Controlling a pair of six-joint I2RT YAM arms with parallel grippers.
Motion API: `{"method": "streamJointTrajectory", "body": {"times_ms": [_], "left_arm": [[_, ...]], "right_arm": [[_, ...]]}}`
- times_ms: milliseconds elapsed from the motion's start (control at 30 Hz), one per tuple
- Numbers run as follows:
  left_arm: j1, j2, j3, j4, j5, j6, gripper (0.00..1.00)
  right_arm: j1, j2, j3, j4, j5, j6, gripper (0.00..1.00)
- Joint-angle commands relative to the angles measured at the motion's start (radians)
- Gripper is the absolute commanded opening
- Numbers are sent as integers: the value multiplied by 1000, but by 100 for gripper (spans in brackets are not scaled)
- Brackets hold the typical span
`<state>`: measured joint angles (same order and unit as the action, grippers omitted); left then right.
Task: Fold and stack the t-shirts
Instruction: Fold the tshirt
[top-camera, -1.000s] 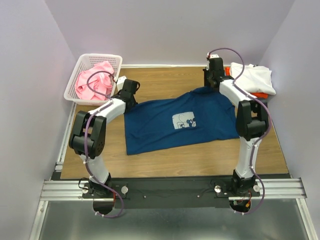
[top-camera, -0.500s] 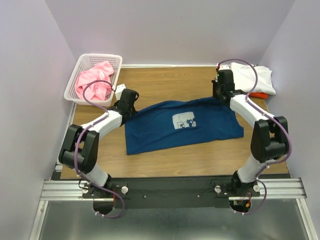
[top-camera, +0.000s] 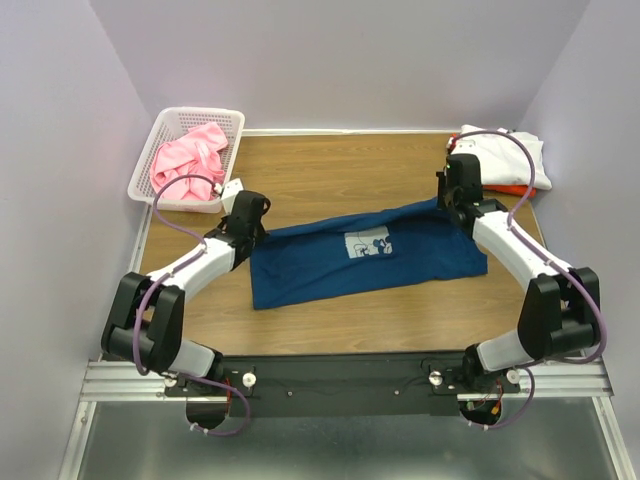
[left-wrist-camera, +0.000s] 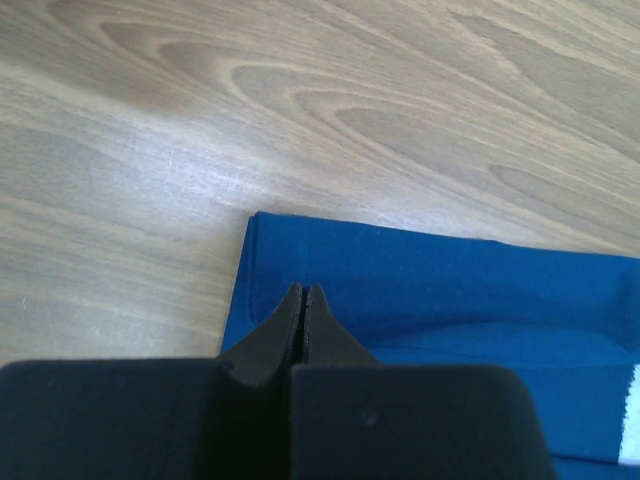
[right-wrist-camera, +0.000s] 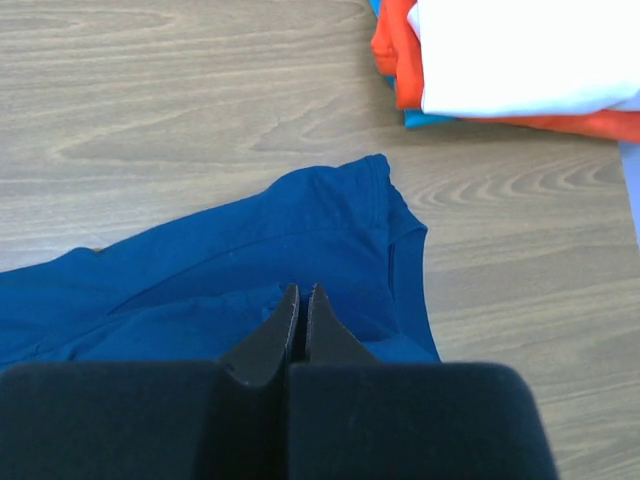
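Your left gripper (left-wrist-camera: 303, 290) and right gripper (right-wrist-camera: 303, 290), both pinched shut on the navy t-shirt (top-camera: 365, 265), have drawn its far edge back toward their bases, so another fold looks under way. It lies under both fingertips on the wooden table (top-camera: 330, 165), between pale lilac walls (top-camera: 60, 100).

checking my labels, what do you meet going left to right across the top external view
white plastic lattice basket → navy blue t-shirt with a pale print → folded white t-shirt topping the stack
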<state>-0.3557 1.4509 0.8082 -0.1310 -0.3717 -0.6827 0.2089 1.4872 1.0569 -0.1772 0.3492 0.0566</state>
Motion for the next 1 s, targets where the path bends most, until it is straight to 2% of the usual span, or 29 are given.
{"method": "streamJointTrajectory", "body": {"times_ms": [0, 500, 633, 800, 833, 900, 933, 967], "left_arm": [[-9, -67, -29, 28, -1, -20, 0], [-66, -196, -219, 34, 31, -87, 0], [-71, -170, -256, 37, 40, -104, 0], [-74, -210, -267, 18, 71, -106, 1], [-75, -222, -265, 1, 85, -109, 23], [-75, -265, -273, -15, 82, -127, 34], [-75, -279, -276, -53, 76, -141, 56], [-75, -312, -279, -68, 73, -152, 66]], "right_arm": [[4, -62, -40, -1, 16, 26, 1], [6, -110, -115, -10, 40, 60, 1], [6, -159, -187, -33, 37, 138, 8], [4, -177, -244, -191, 134, 327, 13], [6, -185, -256, -212, 149, 347, 15], [4, -214, -293, -252, 169, 443, 22], [4, -225, -304, -254, 146, 454, 39], [4, -237, -308, -258, 119, 462, 44]]}}
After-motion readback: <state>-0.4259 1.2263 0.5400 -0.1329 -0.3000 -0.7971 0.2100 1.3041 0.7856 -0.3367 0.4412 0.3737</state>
